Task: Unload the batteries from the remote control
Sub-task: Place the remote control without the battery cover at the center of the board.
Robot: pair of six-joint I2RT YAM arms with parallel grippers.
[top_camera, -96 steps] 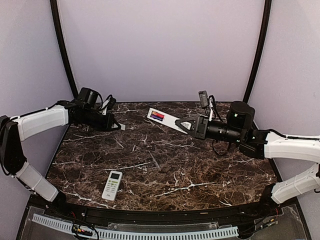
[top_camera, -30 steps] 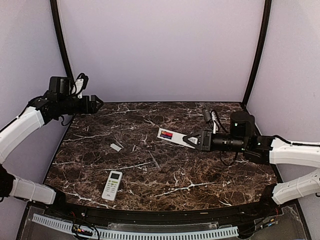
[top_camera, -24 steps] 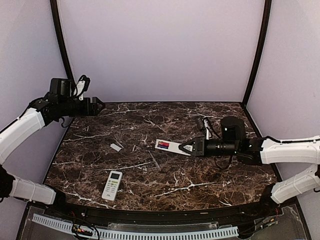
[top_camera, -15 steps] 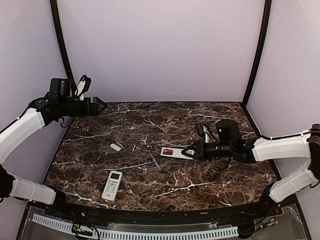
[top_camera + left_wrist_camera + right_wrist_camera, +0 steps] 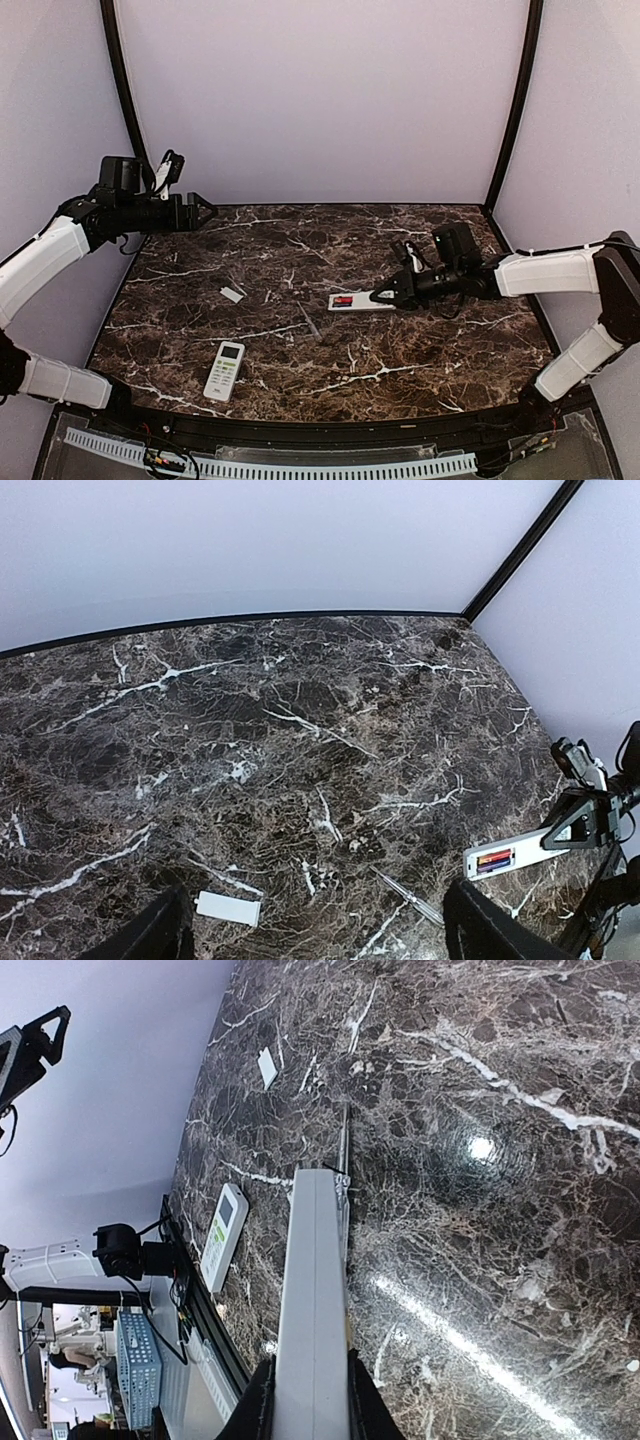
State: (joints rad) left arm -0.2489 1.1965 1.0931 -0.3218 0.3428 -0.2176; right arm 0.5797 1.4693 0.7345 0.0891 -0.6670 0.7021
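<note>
Nearest, by the front edge of the counter [image 5: 420,350] and left of centre, a small white remote [image 5: 224,370] lies face up. Beyond it a thin metal rod [image 5: 310,320] and a flat white cover [image 5: 232,294] lie apart on the marble. Right of centre the right gripper [image 5: 385,296] is clenched on one end of the long white remote control [image 5: 362,299], low over the counter; whether it touches I cannot tell. Its open bay faces up, with the batteries [image 5: 343,300], showing red and dark, seated at the free end. Farthest, above the back left corner, the left gripper [image 5: 205,212] hangs released, holding nothing. The step seems to be setting the remote down on the counter to let go of it. It is best kept level until it rests on the marble, and only then let go.
</note>
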